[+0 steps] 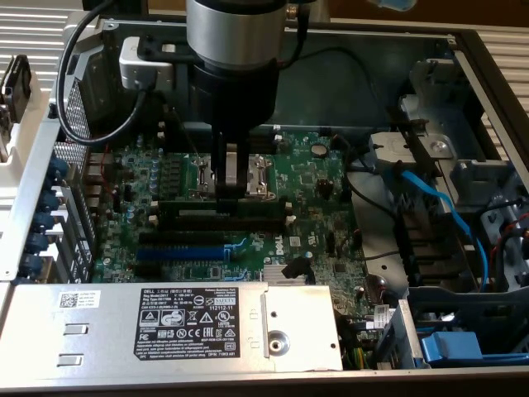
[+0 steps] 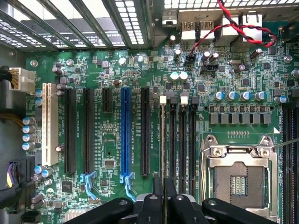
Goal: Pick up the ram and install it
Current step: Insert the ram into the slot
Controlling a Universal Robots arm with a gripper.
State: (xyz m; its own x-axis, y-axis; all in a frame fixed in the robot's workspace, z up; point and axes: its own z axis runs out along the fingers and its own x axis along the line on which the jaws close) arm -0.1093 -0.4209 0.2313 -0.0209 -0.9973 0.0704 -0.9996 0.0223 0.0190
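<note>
At the socket's [image 1: 263,175] 6 o'clock, exterior view | my tool [image 1: 234,190] pinches the ram [image 1: 198,205], nearly closed | best kept level, pressed evenly

The exterior view looks down slantwise into the open case [image 1: 372,74] from farther back. The wrist view faces straight down past the gripper [image 2: 164,181], close. Both share the motherboard [image 1: 318,186] [image 2: 112,140].

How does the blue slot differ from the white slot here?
The blue slot is bright blue, the white slot cream. The blue slot ends in a light-blue latch; the white slot has none. Black slots flank the blue slot on both sides, the white slot on one. Both are empty and parallel.
</note>
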